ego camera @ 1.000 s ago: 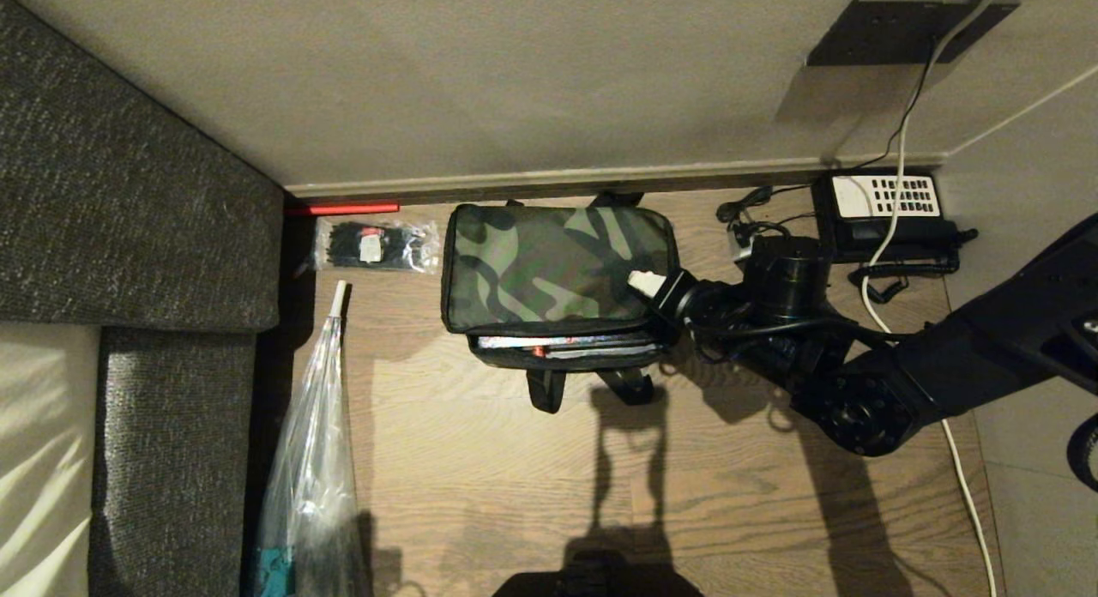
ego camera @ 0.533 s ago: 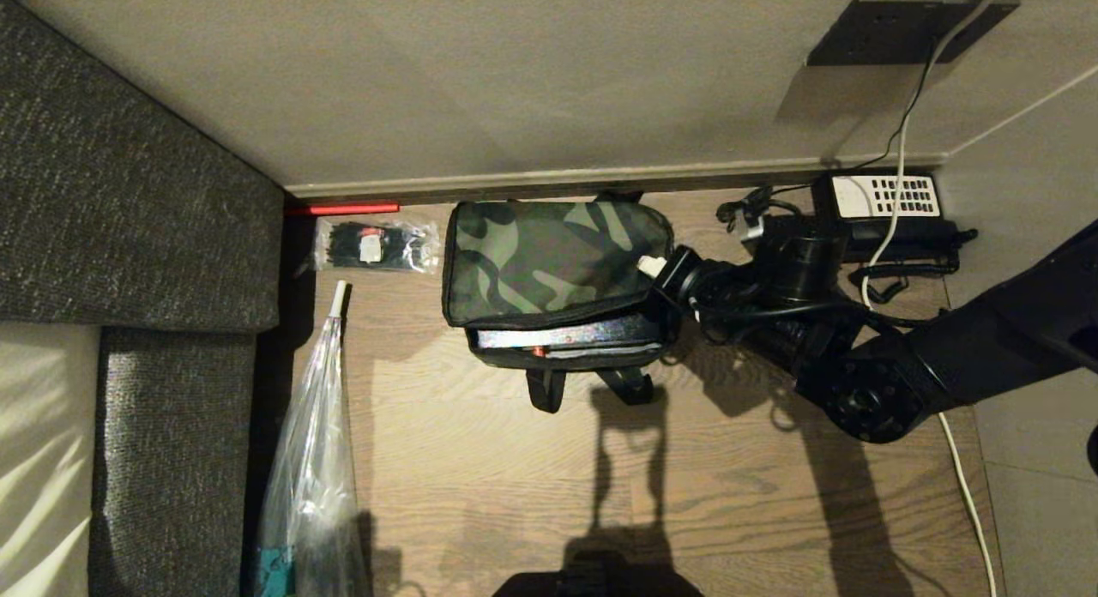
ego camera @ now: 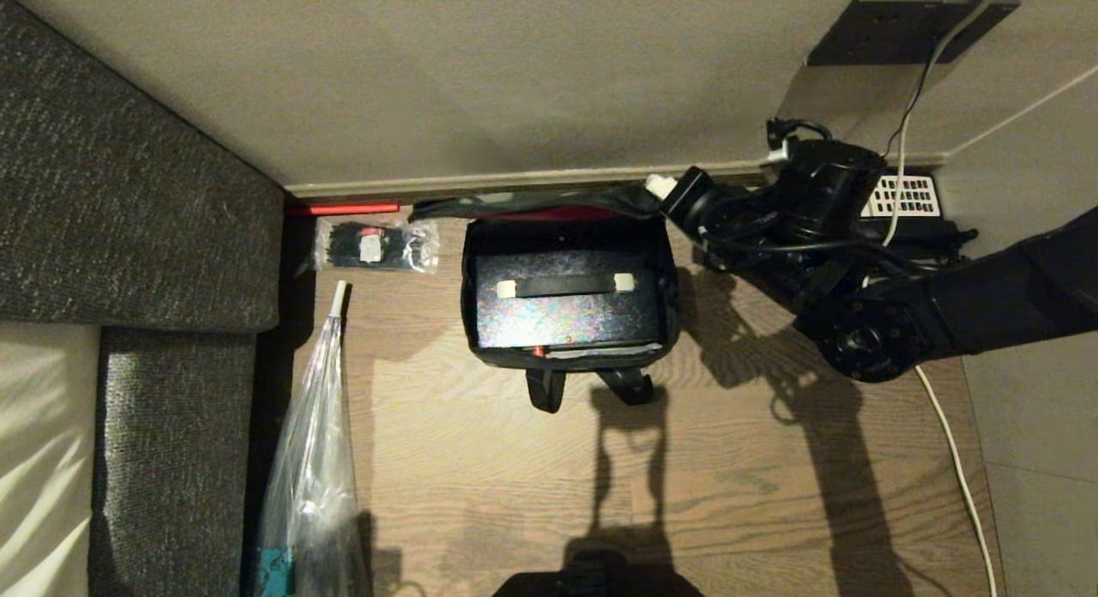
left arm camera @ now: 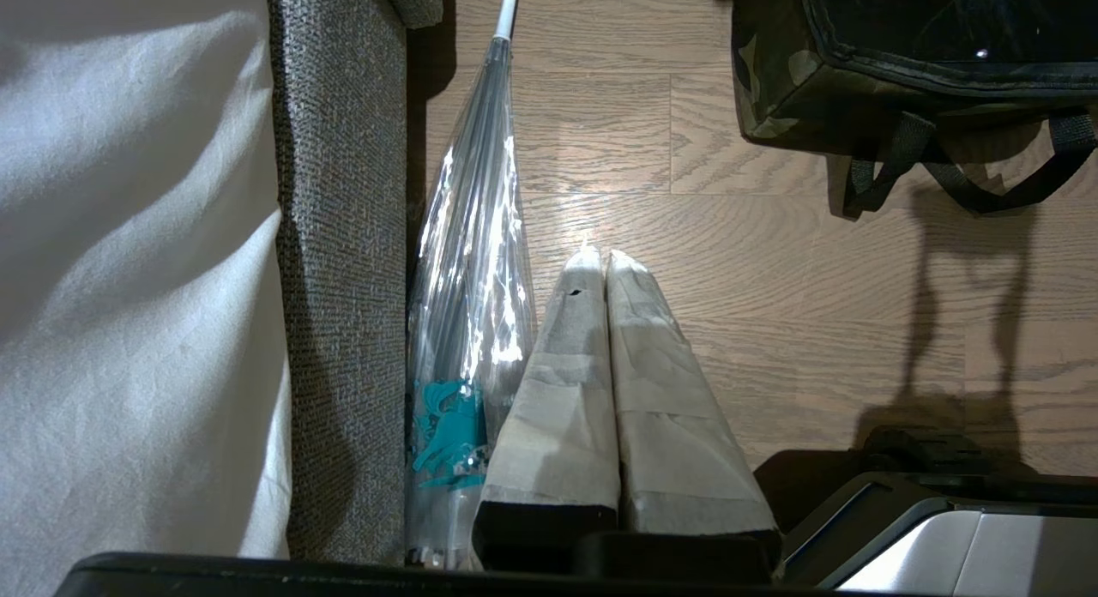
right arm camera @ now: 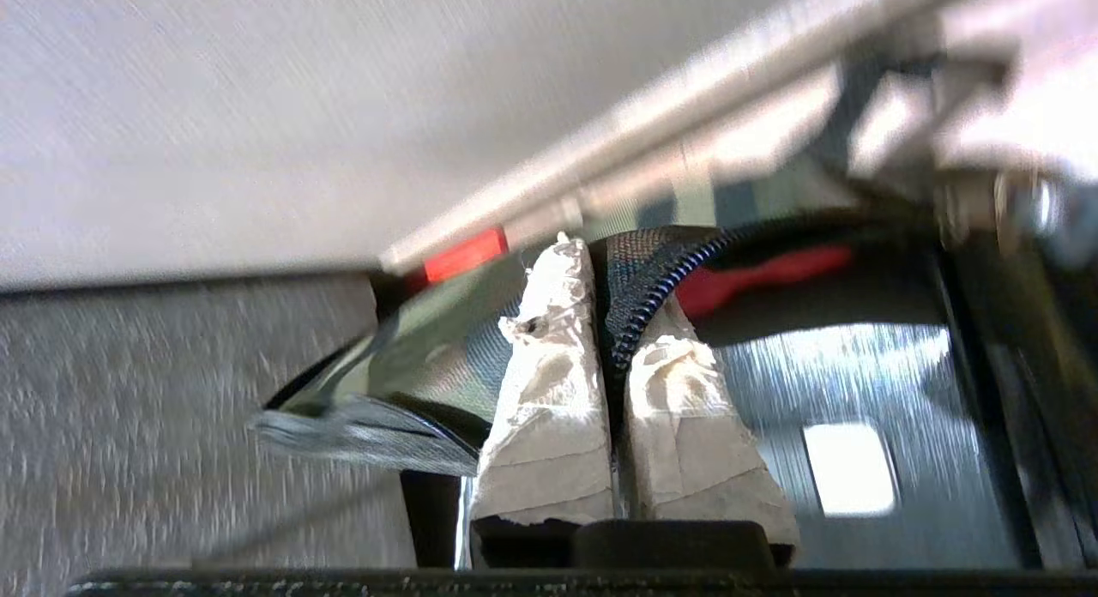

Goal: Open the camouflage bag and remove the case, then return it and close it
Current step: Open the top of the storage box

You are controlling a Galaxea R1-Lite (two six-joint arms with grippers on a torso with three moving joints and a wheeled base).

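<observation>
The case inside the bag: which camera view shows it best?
The head view: the case lies in the open camouflage bag, its top and handle bar fully visible. The right wrist view shows only a blurred, shiny part behind the right gripper. The left wrist view catches only a dark strip.

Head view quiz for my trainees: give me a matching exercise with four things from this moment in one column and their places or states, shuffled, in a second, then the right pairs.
Column one:
1. camouflage bag
2. case
3. right tool
4. left tool

Column two:
A. lies inside, handle bar up
B. shut on nothing, above bare floor
C. stands open, lid back toward the wall
D. shut on the lid's edge

Pairs: 1-C, 2-A, 3-D, 4-B
</observation>
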